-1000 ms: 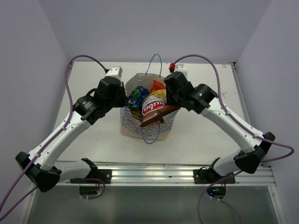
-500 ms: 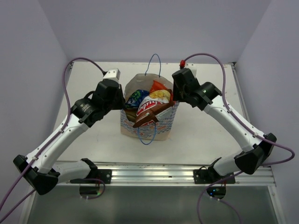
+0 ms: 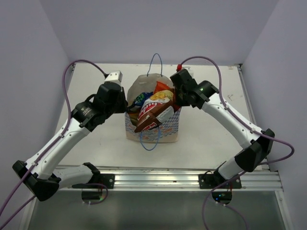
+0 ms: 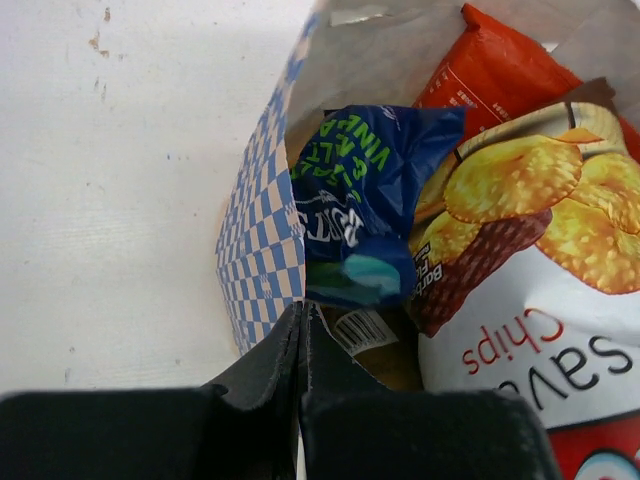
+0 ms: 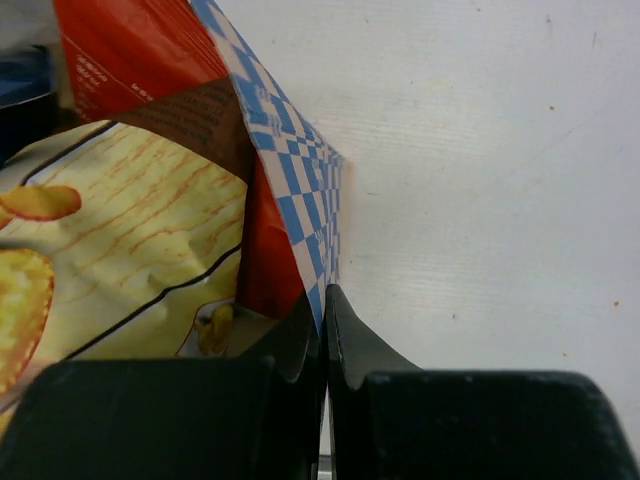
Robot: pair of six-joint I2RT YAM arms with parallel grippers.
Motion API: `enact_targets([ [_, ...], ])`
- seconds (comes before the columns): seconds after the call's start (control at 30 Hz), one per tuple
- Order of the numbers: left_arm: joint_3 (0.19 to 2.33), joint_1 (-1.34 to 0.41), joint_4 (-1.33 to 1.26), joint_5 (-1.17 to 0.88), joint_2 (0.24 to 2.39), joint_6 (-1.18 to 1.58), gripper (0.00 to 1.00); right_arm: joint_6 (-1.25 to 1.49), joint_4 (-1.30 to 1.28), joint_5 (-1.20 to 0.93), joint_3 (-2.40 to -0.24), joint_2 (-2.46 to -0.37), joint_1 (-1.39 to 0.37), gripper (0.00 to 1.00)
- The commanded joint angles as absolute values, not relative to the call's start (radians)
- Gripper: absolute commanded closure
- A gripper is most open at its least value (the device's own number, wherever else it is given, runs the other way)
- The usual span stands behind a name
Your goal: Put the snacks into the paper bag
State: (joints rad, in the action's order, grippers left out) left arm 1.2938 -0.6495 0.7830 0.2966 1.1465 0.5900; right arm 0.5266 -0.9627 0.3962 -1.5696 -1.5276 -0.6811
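Observation:
The paper bag point(image 3: 167, 130) stands upright mid-table with snacks inside. My left gripper point(image 3: 126, 106) is shut on the bag's left rim, seen in the left wrist view point(image 4: 302, 312) pinching the checkered wall point(image 4: 262, 250). My right gripper point(image 3: 178, 102) is shut on the right rim point(image 5: 325, 297), gripping the checkered wall point(image 5: 290, 180). A large brown-and-maroon chip bag point(image 3: 152, 114) sticks out of the top, tilted toward the near left. The dark blue packet point(image 4: 365, 200) and the orange packet point(image 4: 500, 70) sit behind it. A brown packet with a barcode point(image 4: 365, 335) lies underneath.
Blue cord handles hang at the bag's front point(image 3: 149, 141) and stand up at its back point(image 3: 154, 62). The white table point(image 3: 211, 139) is bounded by lavender walls at the left, right and back, and by a metal rail point(image 3: 158, 175) at the near edge.
My right gripper moved off the top of the big chip bag to the bag's right rim and shut on it. The chip bag tipped toward the near left. My left gripper kept its hold.

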Motion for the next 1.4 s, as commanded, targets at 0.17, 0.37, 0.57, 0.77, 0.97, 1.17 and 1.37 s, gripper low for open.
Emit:
enact_targets([
  [0.17,1.468,-0.751,0.778,0.405,1.138,0.656,1.00,0.480,-1.287,0.397,-2.223,-1.630,-0.755,1.00],
  [0.37,1.437,-0.799,0.793,0.410,1.150,0.686,1.00,0.544,-1.221,0.351,-1.842,-1.492,-0.756,1.00],
  [0.57,1.286,-0.799,0.802,0.370,1.199,0.695,1.00,0.649,-1.030,0.275,-1.280,-1.364,-0.746,1.00],
  [0.77,1.376,-0.807,0.796,0.377,1.186,0.670,1.00,0.579,-1.167,0.383,-1.649,-1.408,-0.749,1.00],
  [0.97,1.543,-0.848,0.879,0.446,1.187,0.690,1.00,0.575,-1.319,0.396,-2.037,-1.508,-0.772,1.00],
  [1.17,1.479,-0.857,0.894,0.431,1.175,0.712,1.00,0.609,-1.293,0.388,-1.843,-1.441,-0.776,1.00],
  [1.37,1.315,-0.854,0.880,0.387,1.204,0.695,1.00,0.669,-1.151,0.341,-1.415,-1.364,-0.775,1.00],
])
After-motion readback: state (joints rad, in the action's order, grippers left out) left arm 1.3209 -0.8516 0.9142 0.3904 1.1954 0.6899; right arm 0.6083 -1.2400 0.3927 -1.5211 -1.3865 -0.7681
